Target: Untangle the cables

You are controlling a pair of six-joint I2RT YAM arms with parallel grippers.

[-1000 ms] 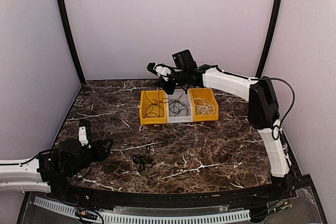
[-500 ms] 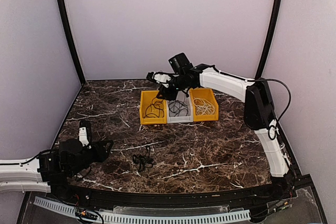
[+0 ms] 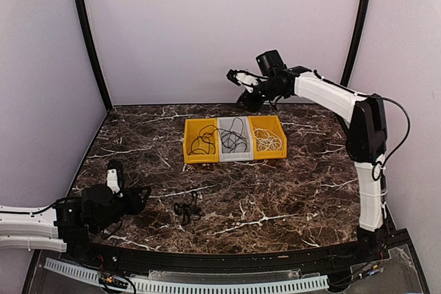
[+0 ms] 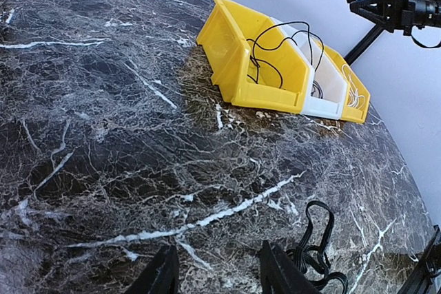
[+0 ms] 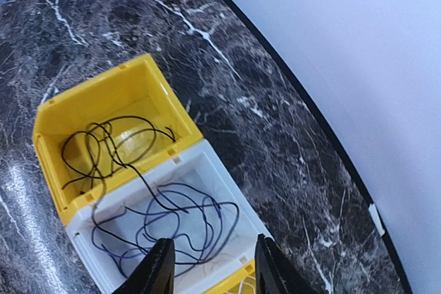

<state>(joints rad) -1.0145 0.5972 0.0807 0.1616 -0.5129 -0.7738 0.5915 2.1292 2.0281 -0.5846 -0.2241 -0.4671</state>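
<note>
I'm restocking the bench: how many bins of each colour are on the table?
Yellow bins: 2
White bin: 1
Total: 3

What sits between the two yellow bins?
A white bin with a black cable in it, side by side with both; plain in the top external view.
</note>
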